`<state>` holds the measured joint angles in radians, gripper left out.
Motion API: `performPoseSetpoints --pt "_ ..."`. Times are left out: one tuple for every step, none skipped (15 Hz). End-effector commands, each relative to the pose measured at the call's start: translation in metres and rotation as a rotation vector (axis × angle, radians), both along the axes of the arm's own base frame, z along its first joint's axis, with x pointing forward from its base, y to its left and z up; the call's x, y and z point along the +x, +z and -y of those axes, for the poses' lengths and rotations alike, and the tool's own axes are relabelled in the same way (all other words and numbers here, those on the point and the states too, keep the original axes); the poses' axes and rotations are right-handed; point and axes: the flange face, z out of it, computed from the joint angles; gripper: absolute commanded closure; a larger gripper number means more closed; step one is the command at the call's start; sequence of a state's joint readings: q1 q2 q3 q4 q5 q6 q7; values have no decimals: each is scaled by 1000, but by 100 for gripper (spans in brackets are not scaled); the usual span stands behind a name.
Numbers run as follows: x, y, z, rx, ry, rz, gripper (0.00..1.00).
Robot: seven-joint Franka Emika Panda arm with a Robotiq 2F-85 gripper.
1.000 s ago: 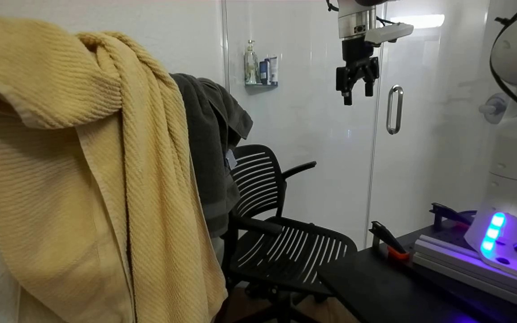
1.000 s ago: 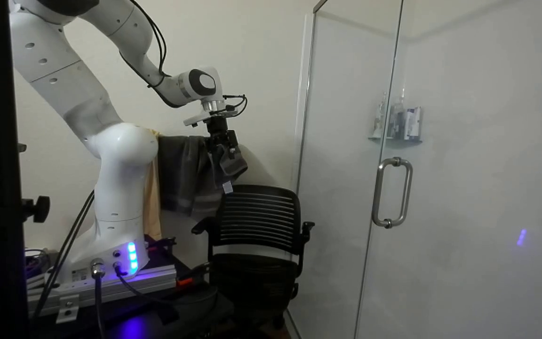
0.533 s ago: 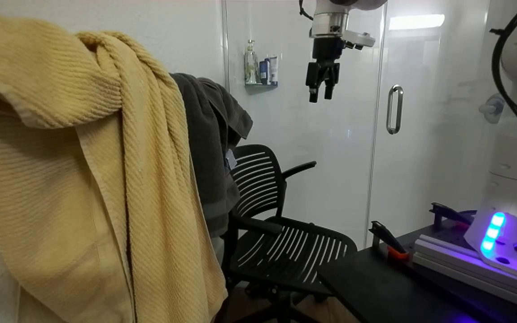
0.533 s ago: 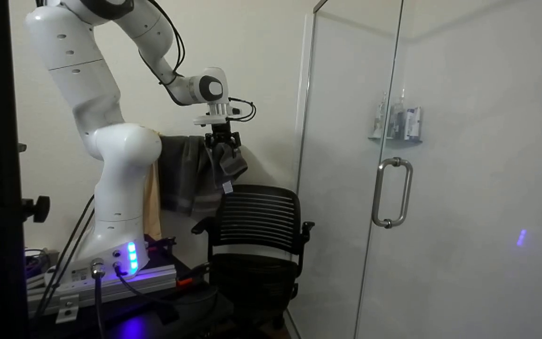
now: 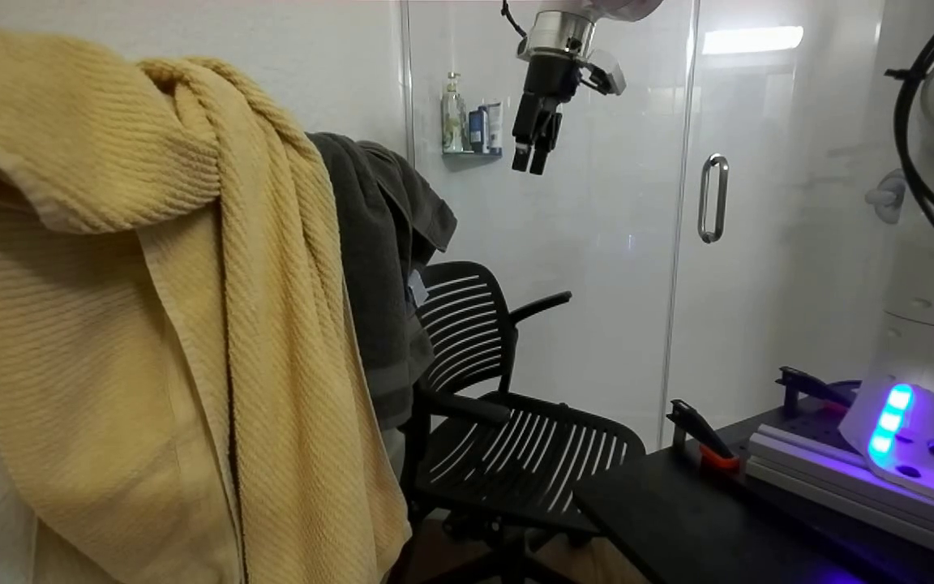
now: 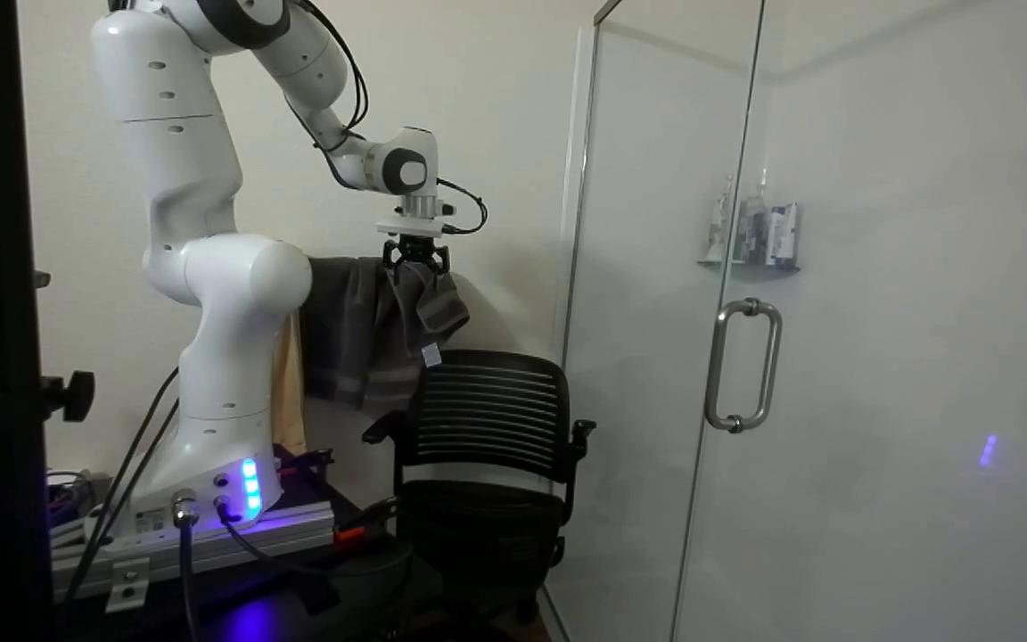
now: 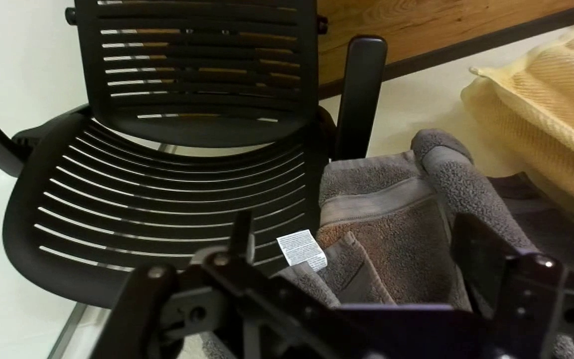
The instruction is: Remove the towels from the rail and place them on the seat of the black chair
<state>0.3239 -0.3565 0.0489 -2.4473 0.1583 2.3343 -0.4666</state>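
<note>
In an exterior view, the yellow towel (image 5: 183, 308) is hanging near left, the grey towel (image 5: 374, 268) just beyond it, the chair (image 5: 483, 411) standing farther right. The gripper (image 5: 529, 165) is hovering right of the grey towel, jaws standing wide apart, holding nothing.

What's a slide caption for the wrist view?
Grey towel behind the open gripper, black chair at image left, yellow towel at image right.
</note>
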Motion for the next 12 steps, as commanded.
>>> performPoseSetpoints --pt "2 -2 0 14 32 -5 0" --pt "6 -4 0 12 66 -2 0" --pt "17 -3 -2 32 89 2 0" --pt "26 -2 -6 50 92 3 0" --pt "37 2 -14 63 137 40 0" --pt "44 5 -19 64 158 56 0" --pt "56 8 -26 56 172 89 0" --pt "66 11 -31 44 190 114 0" --pt "76 12 -40 43 206 136 0" --pt "86 13 -46 35 219 156 0" --pt "96 10 -54 34 235 166 0" --pt "105 8 -62 45 252 167 0"
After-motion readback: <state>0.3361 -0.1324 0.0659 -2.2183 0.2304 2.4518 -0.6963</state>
